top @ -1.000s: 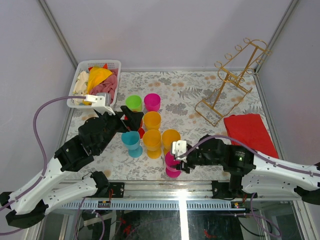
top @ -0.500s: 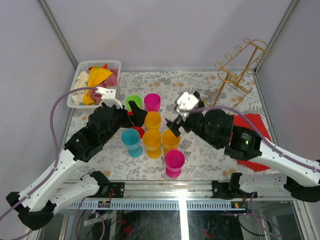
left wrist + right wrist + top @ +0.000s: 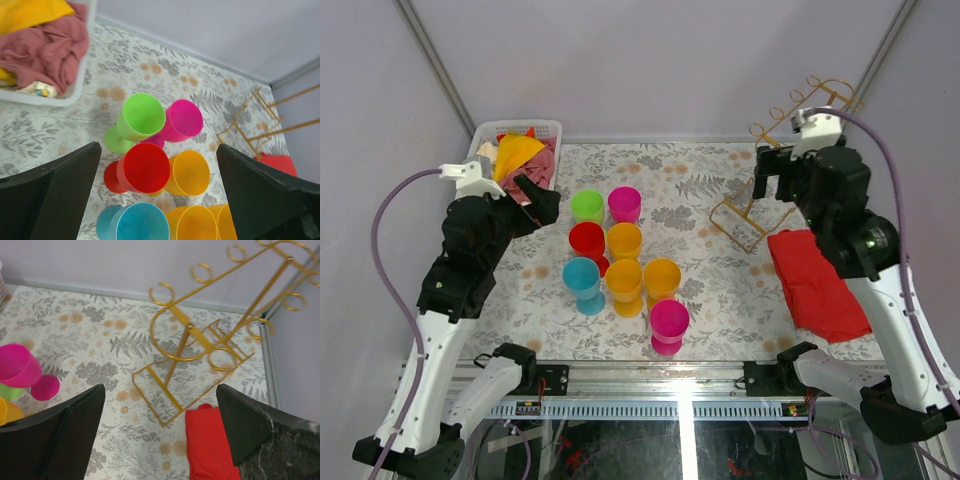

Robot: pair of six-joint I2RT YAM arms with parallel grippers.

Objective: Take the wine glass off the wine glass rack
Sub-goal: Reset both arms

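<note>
The gold wire wine glass rack (image 3: 748, 207) stands at the back right of the table, and nothing hangs on its hooks. It fills the top of the right wrist view (image 3: 189, 326). Several coloured plastic wine glasses stand upright in a cluster mid-table, among them a green one (image 3: 587, 206), a red one (image 3: 587, 240) and a magenta one (image 3: 668, 322) at the front. My right gripper (image 3: 767, 172) is open and empty, held high next to the rack (image 3: 160, 435). My left gripper (image 3: 538, 198) is open and empty held up to the left of the cluster.
A white slatted basket (image 3: 546, 126) with cloths sits at the back left. A red cloth (image 3: 815, 280) lies right of the rack's base, near the table's right edge. Purple walls close in the back and both sides.
The right gripper left the front magenta glass standing and rose back-right to the rack. The left gripper pulled back from the glasses toward the basket. Both arms are raised.
</note>
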